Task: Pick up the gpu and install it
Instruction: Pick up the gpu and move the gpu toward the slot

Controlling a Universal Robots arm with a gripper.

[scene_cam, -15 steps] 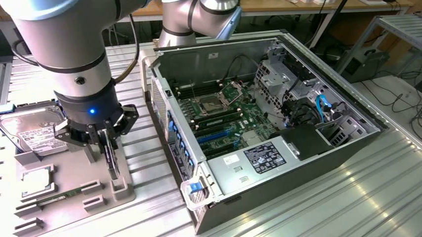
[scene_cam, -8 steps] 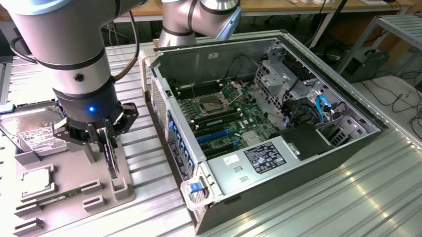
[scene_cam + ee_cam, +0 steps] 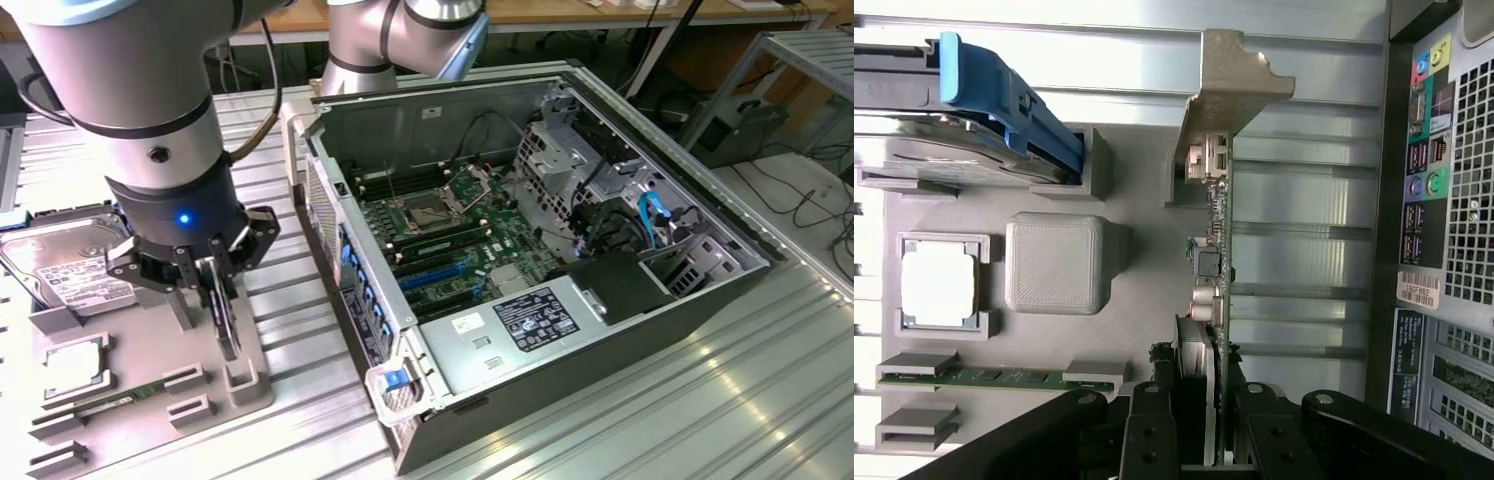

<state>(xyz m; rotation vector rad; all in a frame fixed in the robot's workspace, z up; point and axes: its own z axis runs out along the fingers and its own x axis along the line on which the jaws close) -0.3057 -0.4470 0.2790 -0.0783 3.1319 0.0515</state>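
**Claw astride the gpu above its tray slot**

My claw [image 3: 203,290] hangs low over the grey parts tray [image 3: 147,340], at the exterior view's left, well apart from the open computer case [image 3: 694,330]. The gpu [image 3: 227,325] hangs on edge above a slotted holder at the tray's near corner. In the wrist view I look straight along its thin green board [image 3: 1218,250] to the silver end bracket [image 3: 1234,70] at the far end. My claw [image 3: 1204,445] straddles the card at the end with the cooler [image 3: 1194,350]. It presses the card between its fingers.

I judge the card light and stiff, but fragile. Its small soldered parts and the fan would not take a pinch well. The two flat faces are the sound place to hold, across board and cooler body, clear of the blades and the connector edge. Held this far from the bracket, it may pivot if the squeeze is weak.
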